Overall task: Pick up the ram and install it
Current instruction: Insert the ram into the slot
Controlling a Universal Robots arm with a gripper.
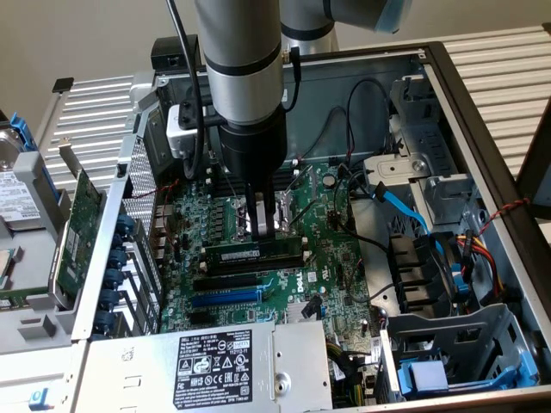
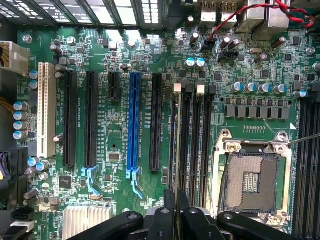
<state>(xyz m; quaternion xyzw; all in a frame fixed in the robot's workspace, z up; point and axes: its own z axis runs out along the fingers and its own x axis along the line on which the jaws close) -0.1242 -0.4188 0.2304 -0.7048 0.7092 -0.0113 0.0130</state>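
Inside the open computer case (image 1: 344, 95), the gripper (image 1: 263, 228) pinches the ram (image 1: 254, 256) edge-up along a memory slot (image 2: 177, 89) on the motherboard (image 2: 120, 125).

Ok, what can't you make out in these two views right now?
Exterior view: whether the ram is fully seated; the tool covers its middle.
Wrist view: the ram is seen edge-on, so its chips and sticker are hidden.
Exterior view: print on the power supply label is too small to read.
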